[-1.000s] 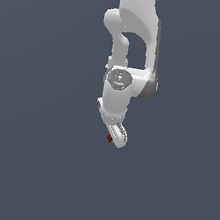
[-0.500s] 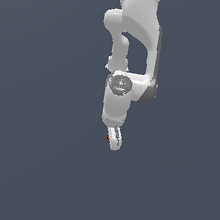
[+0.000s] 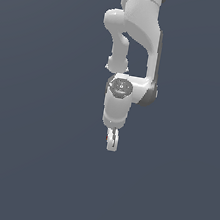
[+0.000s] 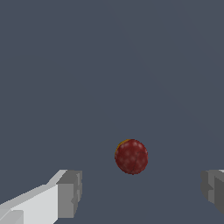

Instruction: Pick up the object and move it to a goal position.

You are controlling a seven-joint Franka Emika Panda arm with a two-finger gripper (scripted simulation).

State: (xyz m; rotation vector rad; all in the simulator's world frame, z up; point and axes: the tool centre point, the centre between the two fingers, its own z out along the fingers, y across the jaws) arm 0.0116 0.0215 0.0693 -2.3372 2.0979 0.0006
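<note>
The object (image 4: 131, 156) is a small dark red speckled ball with an orange patch on one edge. In the wrist view it sits on the grey surface between my two grey fingertips (image 4: 70, 192), touching neither. My gripper (image 4: 142, 192) stands open, with wide gaps on both sides of the ball. In the exterior view the white gripper (image 3: 111, 141) points straight down from the arm. Only a red speck of the object (image 3: 108, 138) shows beside the fingers there.
The white arm (image 3: 135, 45) hangs down from the top of the exterior view. A plain dark grey surface (image 3: 32, 160) fills everything around it. No other thing shows.
The hand has turned from a tilt to pointing straight down and has dropped a little. The red ball, plainly seen beside the fingers before, is now mostly covered by them.
</note>
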